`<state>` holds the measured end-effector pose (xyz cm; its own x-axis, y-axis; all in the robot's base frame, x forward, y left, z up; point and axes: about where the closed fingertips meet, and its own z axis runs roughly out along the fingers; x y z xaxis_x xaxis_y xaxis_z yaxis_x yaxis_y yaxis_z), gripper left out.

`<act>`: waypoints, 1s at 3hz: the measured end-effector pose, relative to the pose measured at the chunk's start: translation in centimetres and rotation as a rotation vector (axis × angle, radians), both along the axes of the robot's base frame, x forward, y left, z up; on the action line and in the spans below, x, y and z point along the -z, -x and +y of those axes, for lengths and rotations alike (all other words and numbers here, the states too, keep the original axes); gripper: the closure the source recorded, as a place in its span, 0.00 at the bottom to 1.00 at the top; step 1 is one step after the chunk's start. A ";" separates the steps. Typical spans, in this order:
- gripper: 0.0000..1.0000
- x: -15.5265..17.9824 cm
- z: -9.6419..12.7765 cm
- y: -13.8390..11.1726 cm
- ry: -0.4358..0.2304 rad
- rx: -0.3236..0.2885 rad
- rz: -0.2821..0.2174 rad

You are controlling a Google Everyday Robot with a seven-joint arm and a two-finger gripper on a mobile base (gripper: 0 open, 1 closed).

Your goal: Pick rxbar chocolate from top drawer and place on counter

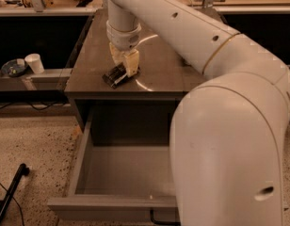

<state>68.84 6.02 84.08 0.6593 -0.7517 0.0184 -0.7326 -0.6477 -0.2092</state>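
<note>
The rxbar chocolate point(115, 75), a small black bar, sits tilted at the front-left part of the counter point(88, 65), its lower end at or just above the surface. My gripper point(125, 66) points down onto the bar's far end, with the cream fingers point(132, 62) opening around it. A thin white circle line curves across the counter beside the bar. Below the counter, the top drawer point(84, 159) is pulled wide open and its grey floor is bare. Its dark handle point(158, 218) peeks out at the bottom edge.
My white arm's large elbow point(229, 140) fills the right half of the view and hides the drawer's right side. A white cup point(35, 63) and a small dish point(13, 68) rest on a low ledge at left. A black rod point(11, 192) lies on the speckled floor.
</note>
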 end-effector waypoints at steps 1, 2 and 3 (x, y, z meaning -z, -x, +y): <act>0.35 0.2 0.0 -0.1 -0.002 0.012 0.001; 0.11 0.2 0.0 -0.1 -0.002 0.012 0.001; 0.00 0.2 0.0 -0.1 -0.002 0.012 0.001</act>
